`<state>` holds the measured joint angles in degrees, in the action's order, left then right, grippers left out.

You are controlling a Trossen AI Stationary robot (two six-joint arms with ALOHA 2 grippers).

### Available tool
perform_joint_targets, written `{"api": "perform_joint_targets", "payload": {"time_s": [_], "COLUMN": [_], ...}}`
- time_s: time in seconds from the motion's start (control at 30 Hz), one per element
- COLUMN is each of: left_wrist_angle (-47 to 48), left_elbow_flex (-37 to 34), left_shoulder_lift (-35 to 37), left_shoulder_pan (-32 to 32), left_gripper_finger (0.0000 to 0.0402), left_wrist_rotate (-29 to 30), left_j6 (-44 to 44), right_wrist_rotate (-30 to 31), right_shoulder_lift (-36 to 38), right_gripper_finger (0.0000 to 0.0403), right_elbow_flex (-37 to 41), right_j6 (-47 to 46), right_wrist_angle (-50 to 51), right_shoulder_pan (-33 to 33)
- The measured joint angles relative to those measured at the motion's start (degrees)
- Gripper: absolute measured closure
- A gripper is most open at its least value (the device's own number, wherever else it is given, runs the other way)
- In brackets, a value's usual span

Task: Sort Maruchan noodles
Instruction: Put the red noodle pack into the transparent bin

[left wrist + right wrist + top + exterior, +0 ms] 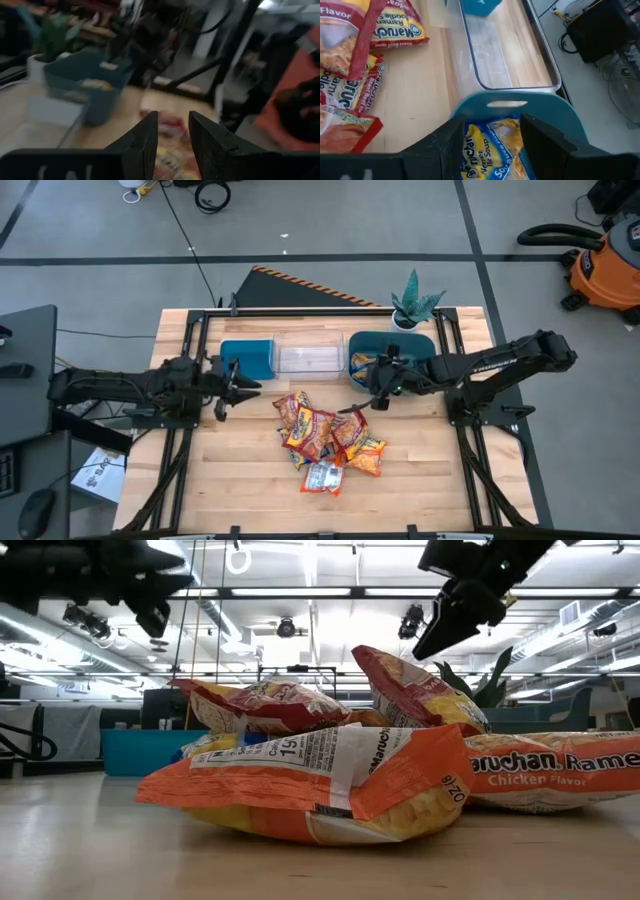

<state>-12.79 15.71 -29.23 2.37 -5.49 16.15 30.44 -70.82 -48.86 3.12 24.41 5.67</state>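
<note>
Several Maruchan packets (325,438), red-orange, orange and one silvery-white (322,477), lie heaped on the table's middle. In the low view an orange packet (320,785) lies in front. One yellow-and-blue packet (492,150) lies inside the right teal bin (392,352). My right gripper (492,122) is open and empty. It hovers at that bin's near-left corner (373,400), above the pile's far edge. My left gripper (172,117) is also open and empty. It hangs in the air (245,386) by the left teal bin (247,358), pointing toward the pile.
A clear bin (310,358) stands between the two teal bins along the table's far side. A potted plant (415,305) stands at the far right corner. Bare wood (220,480) lies left, right and near of the pile.
</note>
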Motion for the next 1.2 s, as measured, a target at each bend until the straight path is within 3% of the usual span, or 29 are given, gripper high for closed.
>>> {"api": "perform_joint_targets", "payload": {"time_s": [0.27,0.53,1.2], "left_wrist_angle": [9.4,10.1,11.1], "left_elbow_flex": [4.4,4.5,5.5], "left_shoulder_lift": [-3.5,-8.1,-13.1], "left_shoulder_pan": [-2.1,-3.9,-3.9], "left_gripper_finger": [0.0286,0.0286,0.0286], "left_wrist_rotate": [-0.7,0.5,-0.3], "left_j6": [-1.9,-3.8,1.2], "right_wrist_rotate": [-0.7,-11.0,-11.0], "right_shoulder_lift": [2.2,2.1,2.0], "right_gripper_finger": [0.0204,0.0204,0.0204], "right_elbow_flex": [1.7,1.6,-0.1], "right_j6": [0.1,1.9,2.0], "right_wrist_angle": [-1.4,-6.9,-4.9], "right_shoulder_pan": [0.0,0.0,0.5]}}
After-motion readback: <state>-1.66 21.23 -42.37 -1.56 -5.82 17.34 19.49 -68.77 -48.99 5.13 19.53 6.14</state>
